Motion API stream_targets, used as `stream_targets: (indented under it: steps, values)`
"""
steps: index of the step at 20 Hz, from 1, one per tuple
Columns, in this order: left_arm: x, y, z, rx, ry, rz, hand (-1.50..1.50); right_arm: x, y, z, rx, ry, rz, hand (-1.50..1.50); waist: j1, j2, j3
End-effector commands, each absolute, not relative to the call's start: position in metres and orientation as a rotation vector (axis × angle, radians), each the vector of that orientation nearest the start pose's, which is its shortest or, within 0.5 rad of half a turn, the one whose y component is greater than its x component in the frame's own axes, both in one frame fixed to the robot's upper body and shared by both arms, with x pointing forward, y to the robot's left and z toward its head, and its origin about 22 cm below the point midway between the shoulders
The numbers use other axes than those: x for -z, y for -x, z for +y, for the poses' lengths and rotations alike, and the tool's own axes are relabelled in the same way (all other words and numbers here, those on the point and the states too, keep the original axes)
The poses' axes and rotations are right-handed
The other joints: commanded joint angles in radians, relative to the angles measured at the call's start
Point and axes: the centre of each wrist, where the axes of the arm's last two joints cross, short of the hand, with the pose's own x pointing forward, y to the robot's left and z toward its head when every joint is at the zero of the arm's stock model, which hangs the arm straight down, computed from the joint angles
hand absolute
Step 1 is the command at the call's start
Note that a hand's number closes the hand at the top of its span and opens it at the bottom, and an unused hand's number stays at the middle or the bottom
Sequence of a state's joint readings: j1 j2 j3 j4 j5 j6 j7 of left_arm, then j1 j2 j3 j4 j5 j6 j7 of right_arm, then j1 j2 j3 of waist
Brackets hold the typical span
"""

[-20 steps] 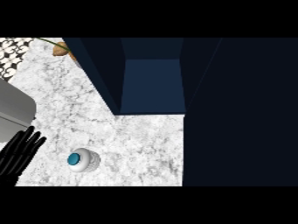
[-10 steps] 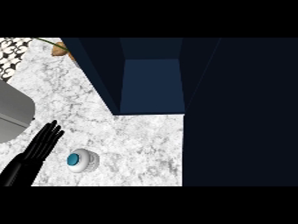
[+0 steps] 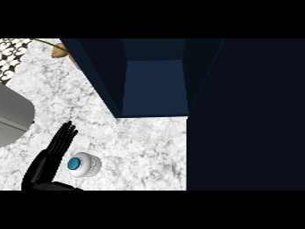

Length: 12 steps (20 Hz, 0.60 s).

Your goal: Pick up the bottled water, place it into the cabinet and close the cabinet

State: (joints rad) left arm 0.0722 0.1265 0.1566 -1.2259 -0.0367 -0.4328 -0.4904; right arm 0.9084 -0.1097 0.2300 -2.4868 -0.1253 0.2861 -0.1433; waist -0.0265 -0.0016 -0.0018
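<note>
The bottled water (image 3: 84,164) stands upright on the marble counter (image 3: 141,147), seen from above as a white round shape with a blue cap. My left hand (image 3: 49,163) rises from the lower left edge, fingers straight and open, close to the bottle's left side. Behind them the dark blue cabinet (image 3: 153,85) stands open, its inside showing. The cabinet's door (image 3: 254,116) fills the right side of the view. My right hand does not show.
A grey rounded appliance (image 3: 3,117) lies at the left edge of the counter. At the back left are a patterned tile wall (image 3: 3,53) and a brown object with a thin stem (image 3: 61,50).
My left hand has moved right and forward from the left edge until it is close to the bottle. The bottle and the cabinet have stayed where they were.
</note>
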Motion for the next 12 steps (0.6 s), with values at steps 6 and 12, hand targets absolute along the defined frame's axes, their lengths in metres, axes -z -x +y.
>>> stream_targets:
  steps: [6, 12]
  values:
    - [0.139, -0.196, 0.315, 0.162, 0.329, -1.574, -1.5, -0.139, -0.031, -0.245, -0.111, -0.205, -1.83, -1.5, 0.002, 0.002, 0.0]
    - [0.161, -0.19, 0.301, 0.146, 0.425, -1.521, -1.5, -0.129, -0.033, -0.242, -0.112, -0.185, -1.825, -1.5, 0.004, 0.002, 0.0]
